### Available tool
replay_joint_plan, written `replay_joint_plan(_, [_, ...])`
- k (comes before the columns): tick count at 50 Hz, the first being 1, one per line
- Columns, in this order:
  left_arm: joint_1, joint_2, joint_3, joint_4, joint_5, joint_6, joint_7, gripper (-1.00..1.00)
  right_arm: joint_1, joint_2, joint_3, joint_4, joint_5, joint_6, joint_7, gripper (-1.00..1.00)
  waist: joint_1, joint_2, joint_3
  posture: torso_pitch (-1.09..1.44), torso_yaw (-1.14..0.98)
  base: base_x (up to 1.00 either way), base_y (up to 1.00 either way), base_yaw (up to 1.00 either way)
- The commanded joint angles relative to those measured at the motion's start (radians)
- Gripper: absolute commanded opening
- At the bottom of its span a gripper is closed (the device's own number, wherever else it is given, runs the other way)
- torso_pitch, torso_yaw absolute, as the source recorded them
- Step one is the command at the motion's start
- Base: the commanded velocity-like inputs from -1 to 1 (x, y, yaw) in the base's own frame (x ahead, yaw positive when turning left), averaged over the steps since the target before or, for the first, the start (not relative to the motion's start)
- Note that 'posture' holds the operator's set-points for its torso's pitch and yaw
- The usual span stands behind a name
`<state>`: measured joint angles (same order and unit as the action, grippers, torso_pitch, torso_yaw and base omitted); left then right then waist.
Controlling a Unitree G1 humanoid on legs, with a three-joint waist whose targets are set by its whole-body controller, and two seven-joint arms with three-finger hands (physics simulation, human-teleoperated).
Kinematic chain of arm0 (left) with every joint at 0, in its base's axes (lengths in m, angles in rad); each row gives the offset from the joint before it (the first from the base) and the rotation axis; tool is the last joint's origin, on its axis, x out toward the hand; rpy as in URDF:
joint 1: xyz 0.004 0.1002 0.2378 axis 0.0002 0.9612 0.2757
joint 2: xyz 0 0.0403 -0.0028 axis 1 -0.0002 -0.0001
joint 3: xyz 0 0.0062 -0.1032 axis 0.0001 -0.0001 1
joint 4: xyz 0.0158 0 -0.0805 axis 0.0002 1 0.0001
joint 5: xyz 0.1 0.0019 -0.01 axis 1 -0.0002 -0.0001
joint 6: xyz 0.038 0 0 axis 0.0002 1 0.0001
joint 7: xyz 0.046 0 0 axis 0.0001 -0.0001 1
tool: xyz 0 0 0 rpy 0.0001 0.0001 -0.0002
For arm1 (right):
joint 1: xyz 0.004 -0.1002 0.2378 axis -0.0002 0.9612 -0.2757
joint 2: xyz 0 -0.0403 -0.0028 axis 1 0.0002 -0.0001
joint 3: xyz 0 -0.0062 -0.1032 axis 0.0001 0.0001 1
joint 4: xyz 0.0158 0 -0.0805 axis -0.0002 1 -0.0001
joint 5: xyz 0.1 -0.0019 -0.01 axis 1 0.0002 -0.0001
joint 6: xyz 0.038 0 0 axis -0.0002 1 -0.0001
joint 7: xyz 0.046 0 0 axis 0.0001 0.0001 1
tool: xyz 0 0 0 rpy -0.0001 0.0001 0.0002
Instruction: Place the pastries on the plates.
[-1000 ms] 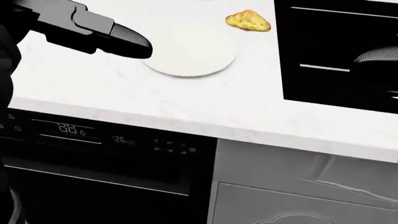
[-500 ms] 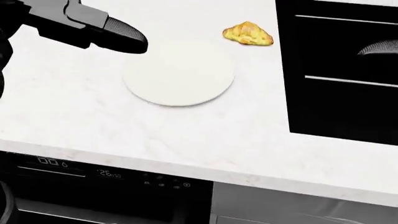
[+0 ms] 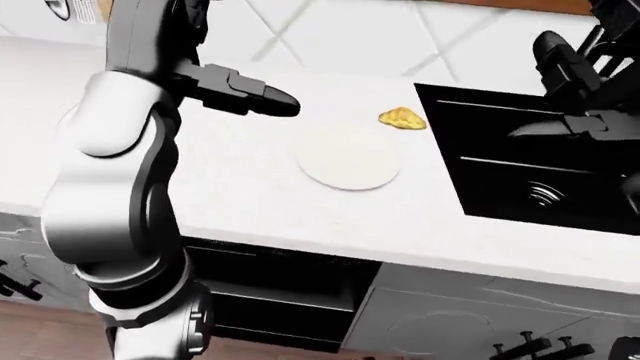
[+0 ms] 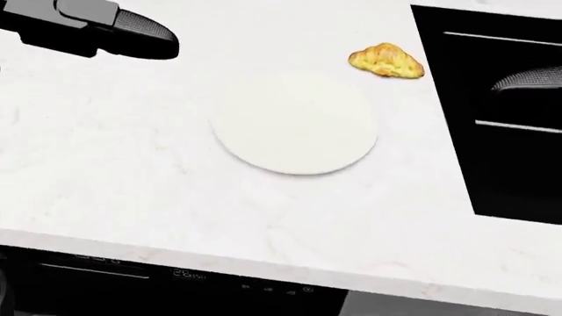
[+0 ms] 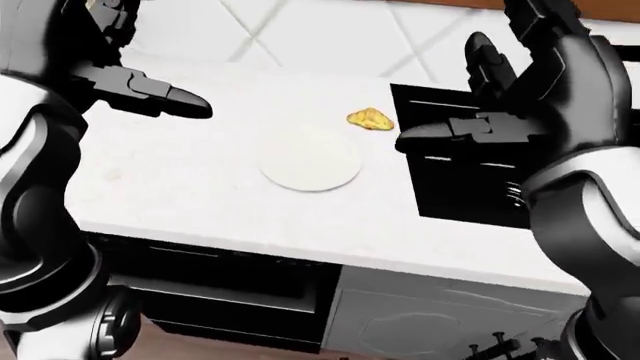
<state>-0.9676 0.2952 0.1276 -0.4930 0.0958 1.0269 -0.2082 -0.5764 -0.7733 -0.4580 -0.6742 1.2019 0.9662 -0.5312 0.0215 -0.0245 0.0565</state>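
A round white plate (image 4: 295,124) lies empty on the white counter (image 4: 123,178). A golden croissant (image 4: 387,60) lies on the counter just past the plate's upper right edge, apart from it, close to the black sink (image 4: 509,118). My left hand (image 5: 160,96) hovers above the counter to the left of the plate, fingers stretched out and empty. My right hand (image 5: 500,97) is raised over the sink to the right of the croissant, fingers spread open and empty.
The black sink (image 3: 530,172) is set into the counter at the right. A dark dishwasher front (image 5: 220,292) and a grey cabinet door (image 5: 440,322) lie below the counter edge. A tiled wall (image 3: 380,34) rises behind the counter.
The head view has tilted up and shifted: the plate and croissant sit lower and further right, and the dishwasher panel has almost left the picture. The left hand stays at the upper left.
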Motion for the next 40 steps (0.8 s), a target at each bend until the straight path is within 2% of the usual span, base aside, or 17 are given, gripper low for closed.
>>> replay_joint_plan(1, [-0.036,-0.005,-0.023,-0.018,-0.010,-0.017,-0.006,1.00,-0.012,-0.022,-0.038,-0.004,-0.011,-0.028,-0.009,1.00,-0.013,0.009,-0.016,0.00,0.00,0.00,0.00,-1.00])
replay_joint_plan(5, [-0.038,-0.003,-0.021,-0.010,-0.010,-0.024,-0.008,1.00,-0.010,-0.032,-0.044,-0.005,-0.003,-0.025,-0.012,1.00,-0.002,-0.037,-0.020,0.00,0.00,0.00,0.00,-0.92])
replay_joint_plan(6, [-0.039,-0.002,-0.022,-0.012,-0.010,-0.021,-0.009,1.00,-0.009,-0.036,-0.043,-0.006,-0.005,-0.025,-0.010,1.00,0.016,-0.063,-0.014,0.00,0.00,0.00,-0.04,0.00])
replay_joint_plan(8, [-0.048,0.001,-0.020,-0.015,-0.010,-0.012,-0.011,1.00,-0.014,-0.044,-0.040,-0.008,-0.002,-0.021,-0.013,1.00,0.019,-0.043,-0.013,0.00,0.00,0.00,0.00,0.00])
replay_joint_plan(11, [-0.051,0.005,-0.018,-0.015,-0.011,-0.010,-0.013,1.00,-0.020,-0.050,-0.036,-0.007,-0.003,-0.012,-0.014,1.00,0.014,-0.076,0.007,0.00,0.00,0.00,0.00,0.00])
replay_joint_plan(13, [-0.059,0.010,-0.017,-0.023,-0.011,0.005,-0.016,1.00,-0.027,-0.053,-0.031,-0.005,-0.006,-0.009,-0.010,1.00,0.016,-0.075,0.017,0.00,0.00,0.02,0.00,0.00])
replay_joint_plan(15, [-0.057,0.013,-0.014,-0.021,-0.012,0.001,-0.018,1.00,-0.027,-0.053,-0.031,-0.006,-0.010,-0.009,-0.006,1.00,0.009,-0.060,-0.005,0.00,0.00,0.07,0.00,0.00])
replay_joint_plan(20, [-0.057,0.019,-0.011,-0.034,-0.015,0.015,-0.019,1.00,-0.035,-0.054,-0.032,-0.008,-0.005,-0.005,-0.008,1.00,-0.004,-0.010,-0.010,0.00,0.00,0.08,0.00,0.00])
replay_joint_plan(22, [-0.051,0.019,-0.010,-0.025,-0.016,0.001,-0.019,1.00,-0.037,-0.056,-0.029,-0.005,-0.007,-0.006,-0.006,1.00,-0.013,0.024,-0.018,0.00,0.00,0.08,0.00,0.00])
replay_joint_plan(24, [-0.056,0.024,-0.009,-0.028,-0.016,0.009,-0.021,1.00,-0.037,-0.054,-0.025,-0.001,-0.016,-0.010,0.000,1.00,-0.019,0.084,-0.041,0.00,0.00,0.08,0.00,0.00])
replay_joint_plan(25, [-0.058,0.025,-0.007,-0.030,-0.017,0.013,-0.022,1.00,-0.038,-0.052,-0.022,-0.001,-0.019,-0.010,0.002,1.00,-0.011,0.038,-0.028,0.00,0.00,0.09,0.00,0.00])
replay_joint_plan(26, [-0.058,0.025,-0.007,-0.033,-0.018,0.016,-0.022,1.00,-0.041,-0.051,-0.021,-0.001,-0.020,-0.009,0.002,1.00,-0.016,0.061,-0.026,0.00,0.00,0.08,0.00,0.00])
replay_joint_plan(28, [-0.052,0.024,-0.009,-0.032,-0.018,0.011,-0.020,1.00,-0.045,-0.054,-0.018,-0.001,-0.025,-0.002,0.003,1.00,-0.010,0.051,-0.037,0.00,0.00,0.08,0.00,0.00])
replay_joint_plan(32, [-0.055,0.023,-0.009,-0.024,-0.019,0.005,-0.019,1.00,-0.046,-0.050,-0.021,-0.003,-0.023,0.001,0.001,1.00,-0.013,0.030,-0.027,0.00,0.00,0.08,0.00,0.00])
replay_joint_plan(36, [-0.063,0.026,-0.008,-0.021,-0.020,0.008,-0.020,1.00,-0.063,-0.059,-0.024,0.004,-0.014,0.011,-0.004,1.00,-0.009,-0.008,-0.023,0.00,0.00,0.08,0.00,0.00])
replay_joint_plan(38, [-0.079,0.030,-0.011,-0.019,-0.020,0.020,-0.021,1.00,-0.091,-0.072,-0.011,0.019,-0.006,0.014,-0.013,1.00,-0.004,-0.040,-0.028,0.00,0.00,0.12,0.00,0.00])
replay_joint_plan(40, [-0.093,0.032,-0.012,-0.011,-0.020,0.023,-0.022,1.00,-0.137,-0.092,0.006,0.038,0.014,0.027,-0.030,1.00,0.001,-0.098,-0.033,0.00,0.00,0.17,0.00,0.00])
